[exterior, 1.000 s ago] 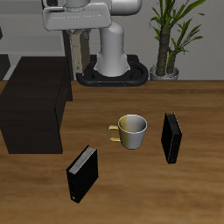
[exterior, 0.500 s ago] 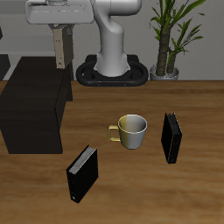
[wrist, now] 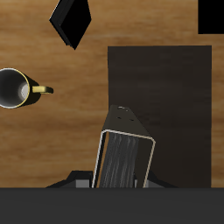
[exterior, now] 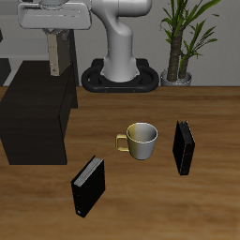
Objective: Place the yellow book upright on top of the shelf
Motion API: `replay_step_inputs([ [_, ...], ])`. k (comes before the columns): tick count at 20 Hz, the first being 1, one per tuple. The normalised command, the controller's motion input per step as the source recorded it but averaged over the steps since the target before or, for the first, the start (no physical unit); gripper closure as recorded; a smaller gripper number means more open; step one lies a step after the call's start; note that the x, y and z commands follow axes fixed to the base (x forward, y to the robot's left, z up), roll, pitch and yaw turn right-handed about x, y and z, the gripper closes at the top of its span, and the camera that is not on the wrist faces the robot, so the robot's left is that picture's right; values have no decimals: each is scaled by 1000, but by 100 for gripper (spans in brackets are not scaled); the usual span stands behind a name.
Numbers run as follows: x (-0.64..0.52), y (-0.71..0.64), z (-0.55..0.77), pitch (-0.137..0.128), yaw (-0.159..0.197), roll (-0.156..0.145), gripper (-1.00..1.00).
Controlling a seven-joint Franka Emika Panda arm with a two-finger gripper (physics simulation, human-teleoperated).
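Note:
My gripper (exterior: 56, 37) is shut on the yellow book (exterior: 56, 54), a thin tan-beige book that hangs upright from the fingers. It is held in the air above the back part of the shelf (exterior: 37, 108), a low matte black box with a flat top. In the wrist view the book (wrist: 122, 159) shows end-on, slightly tilted, with the shelf's dark top (wrist: 166, 87) below it. The book is not touching the shelf.
A yellow-handled mug (exterior: 141, 140) stands mid-table. One black book (exterior: 184, 147) stands beside the mug, another (exterior: 87, 186) near the table's front edge. The robot's base (exterior: 120, 75) and a potted plant (exterior: 183, 37) are at the back.
My gripper has carried the yellow book sideways along the back of the table, away from the robot's base, to above the shelf. Nothing on the table has moved.

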Motion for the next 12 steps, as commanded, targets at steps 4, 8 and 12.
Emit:
replay_step_inputs([
  [4,-30,-198,-40,2,-17,-31,100],
  [8,-2,-256,-2,7,-20,-38,100],
  [12,22,-121,-65,7,-35,-18,100],
])
